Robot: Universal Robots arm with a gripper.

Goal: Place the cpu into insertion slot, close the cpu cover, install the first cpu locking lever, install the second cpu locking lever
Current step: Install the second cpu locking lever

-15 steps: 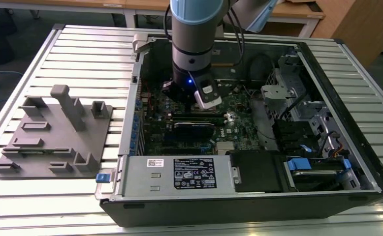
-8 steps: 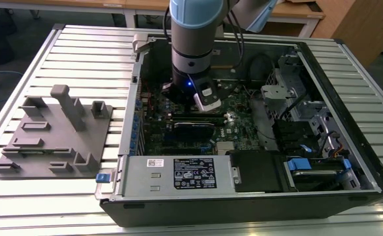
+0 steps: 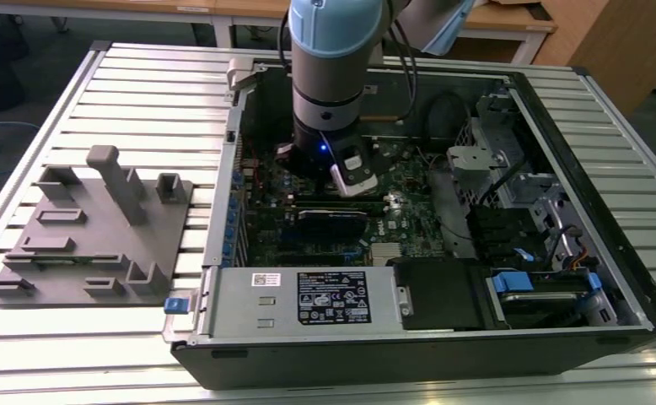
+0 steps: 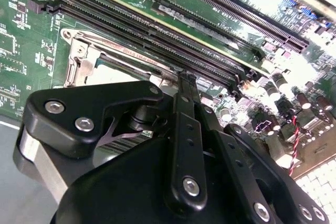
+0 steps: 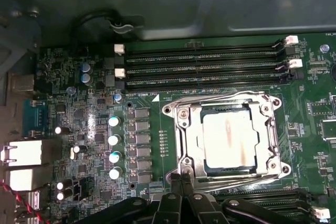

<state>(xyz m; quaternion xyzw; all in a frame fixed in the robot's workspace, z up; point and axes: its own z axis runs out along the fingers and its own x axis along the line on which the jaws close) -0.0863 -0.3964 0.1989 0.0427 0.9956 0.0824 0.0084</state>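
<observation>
The gripper [image 5: 181, 179] hovered at the insertion slot's [image 5: 181, 124] edge, fingers pressed together, the cpu [image 5: 229, 139] seated under the cpu cover [image 5: 265, 109].

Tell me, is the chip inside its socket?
Yes. In the first wrist view the cpu lies flat inside the insertion slot, with the cpu cover around it.

I see my arm [image 3: 330, 76] reaching down into the open computer case [image 3: 598, 211], over the green motherboard [image 3: 401, 194]. A grey fixture block [image 3: 92, 236] sits beside the case, on the exterior view's left.
</observation>
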